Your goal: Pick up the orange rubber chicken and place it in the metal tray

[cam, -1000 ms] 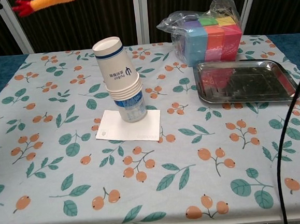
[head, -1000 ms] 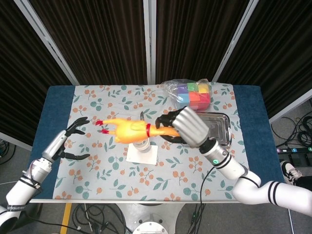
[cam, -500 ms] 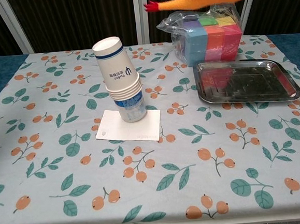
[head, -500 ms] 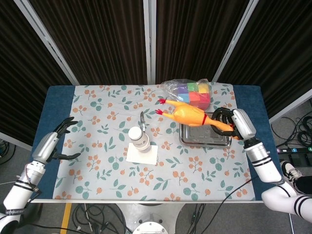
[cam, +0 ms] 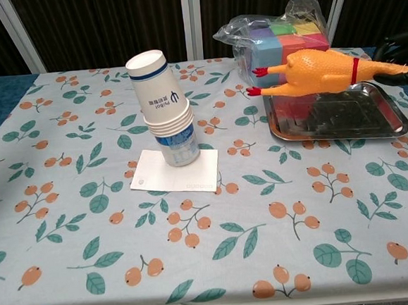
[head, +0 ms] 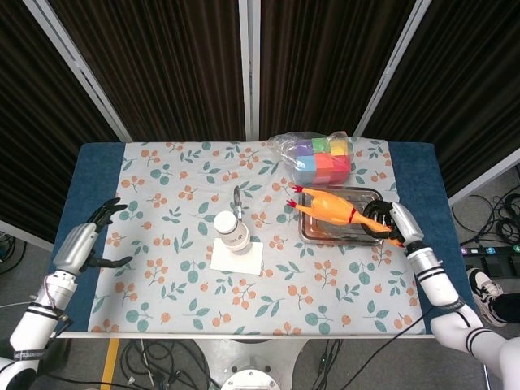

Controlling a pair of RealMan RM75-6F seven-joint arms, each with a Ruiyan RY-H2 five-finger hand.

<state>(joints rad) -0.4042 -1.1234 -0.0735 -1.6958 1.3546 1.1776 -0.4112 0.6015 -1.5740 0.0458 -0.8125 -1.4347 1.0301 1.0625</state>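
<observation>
The orange rubber chicken [head: 329, 207] [cam: 318, 73] hangs level just above the metal tray [head: 311, 232] [cam: 329, 128], red feet pointing left past the tray's left rim. My right hand [head: 388, 224] [cam: 401, 51] grips it at the neck and head end, over the tray's right edge. My left hand [head: 85, 244] hovers open with fingers spread near the table's left edge, far from the chicken; the chest view does not show it.
A stack of paper cups [head: 233, 234] [cam: 165, 120] stands on a white card [head: 237, 257] [cam: 176, 170] mid-table. A plastic bag of coloured blocks [head: 319, 156] [cam: 280, 40] sits right behind the tray. A floral cloth [head: 179, 284] covers the table.
My right hand carried the chicken from above the cups rightward and lowered it to just over the tray. My left hand drew back slightly toward the left edge.
</observation>
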